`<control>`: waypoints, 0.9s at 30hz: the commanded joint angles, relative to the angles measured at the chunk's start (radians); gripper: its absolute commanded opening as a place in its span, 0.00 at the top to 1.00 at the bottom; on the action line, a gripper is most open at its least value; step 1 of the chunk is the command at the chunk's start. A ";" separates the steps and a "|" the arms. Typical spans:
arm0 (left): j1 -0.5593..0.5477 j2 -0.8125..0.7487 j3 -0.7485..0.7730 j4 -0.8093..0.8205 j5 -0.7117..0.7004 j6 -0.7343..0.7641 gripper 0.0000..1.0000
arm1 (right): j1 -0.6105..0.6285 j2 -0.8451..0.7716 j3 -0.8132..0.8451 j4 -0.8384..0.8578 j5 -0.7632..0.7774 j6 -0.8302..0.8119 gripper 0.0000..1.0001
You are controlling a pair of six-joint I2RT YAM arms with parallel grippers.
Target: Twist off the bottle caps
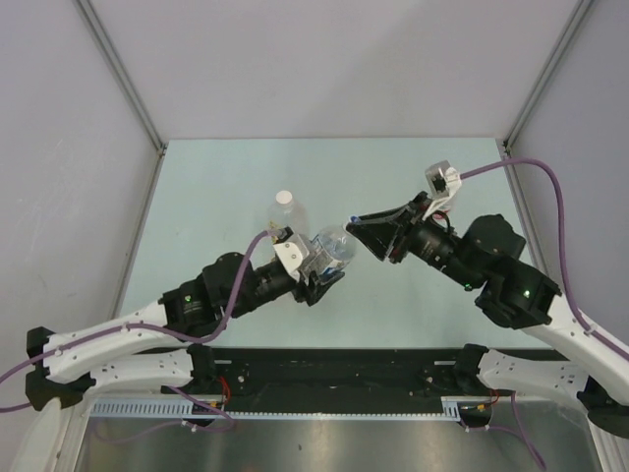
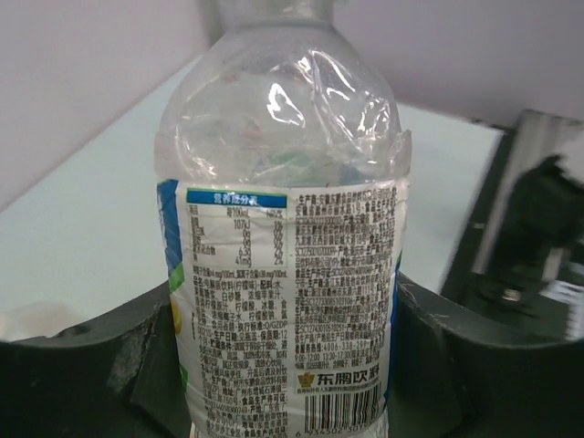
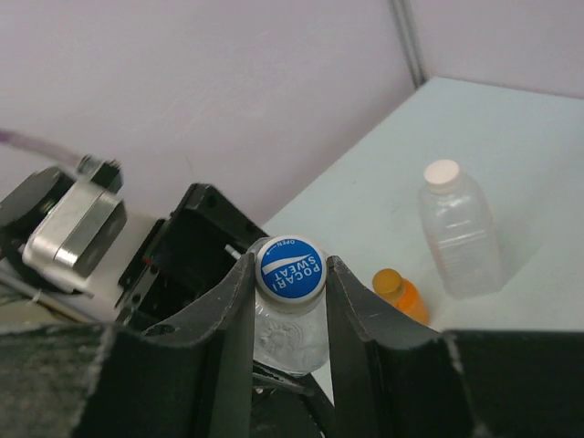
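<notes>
From the lower left of the overhead view the left arm [image 1: 231, 285] reaches up and to the right. The left jaws are clenched on the body of a clear bottle [image 2: 292, 228] with a blue and white label. In the left wrist view, one dark jaw presses against each side of that label. The bottle is tilted over the tabletop [image 1: 216, 177], with its neck pointing toward the upper right of the frame. Its base is off the tabletop.

Its blue cap [image 3: 289, 268] sits on the neck, and the right jaws are grasping it from both sides. The right arm [image 1: 491, 265] comes in from the right side of the frame.

Beyond the held bottle, left of centre, a second clear bottle [image 1: 285, 218] stands upright on the tabletop with its white cap [image 1: 284, 198] on. In the right wrist view a small orange bottle [image 3: 399, 292] shows just beside it, partly hidden behind the jaws.
</notes>
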 commanded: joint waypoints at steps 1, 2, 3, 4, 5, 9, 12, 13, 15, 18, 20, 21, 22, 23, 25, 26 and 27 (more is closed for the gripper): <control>0.027 -0.039 0.081 0.030 0.525 -0.062 1.00 | -0.007 -0.034 -0.042 0.051 -0.236 -0.141 1.00; 0.053 -0.040 0.084 0.032 0.568 -0.090 1.00 | -0.008 -0.046 -0.049 0.056 -0.307 -0.156 1.00; 0.067 -0.040 0.091 0.035 0.665 -0.116 1.00 | -0.008 -0.054 -0.053 0.065 -0.347 -0.184 1.00; 0.081 -0.037 0.096 0.038 0.718 -0.130 1.00 | -0.007 -0.060 -0.056 0.068 -0.387 -0.195 1.00; 0.112 -0.031 0.102 0.038 0.784 -0.144 1.00 | -0.008 -0.066 -0.057 0.073 -0.466 -0.206 1.00; 0.176 0.033 0.141 0.064 1.033 -0.238 1.00 | -0.013 -0.069 -0.059 0.076 -0.637 -0.246 1.00; 0.195 0.053 0.151 0.103 1.149 -0.278 1.00 | -0.016 -0.071 -0.059 0.059 -0.726 -0.279 1.00; 0.198 0.061 0.153 0.111 1.180 -0.286 1.00 | -0.018 -0.071 -0.059 0.055 -0.741 -0.298 1.00; 0.208 0.067 0.151 0.142 1.218 -0.309 1.00 | -0.018 -0.072 -0.059 0.033 -0.786 -0.318 1.00; 0.216 0.075 0.147 0.174 1.297 -0.325 1.00 | -0.018 -0.078 -0.059 0.003 -0.833 -0.353 1.00; 0.219 0.081 0.144 0.185 1.324 -0.332 1.00 | -0.019 -0.083 -0.057 -0.011 -0.869 -0.374 1.00; 0.221 0.083 0.139 0.199 1.335 -0.337 1.00 | -0.021 -0.086 -0.059 -0.021 -0.881 -0.382 1.00; 0.225 0.087 0.136 0.209 1.344 -0.346 1.00 | -0.022 -0.091 -0.059 -0.024 -0.907 -0.387 1.00; 0.228 0.089 0.131 0.228 1.369 -0.375 1.00 | -0.027 -0.092 -0.059 -0.028 -0.922 -0.402 1.00; 0.235 0.093 0.115 0.307 1.390 -0.415 1.00 | -0.031 -0.097 -0.059 -0.041 -0.979 -0.414 1.00; 0.239 0.096 0.110 0.324 1.398 -0.441 1.00 | -0.042 -0.098 -0.059 -0.044 -0.997 -0.419 1.00; 0.241 0.104 0.108 0.343 1.412 -0.447 1.00 | -0.048 -0.103 -0.057 -0.050 -1.014 -0.427 1.00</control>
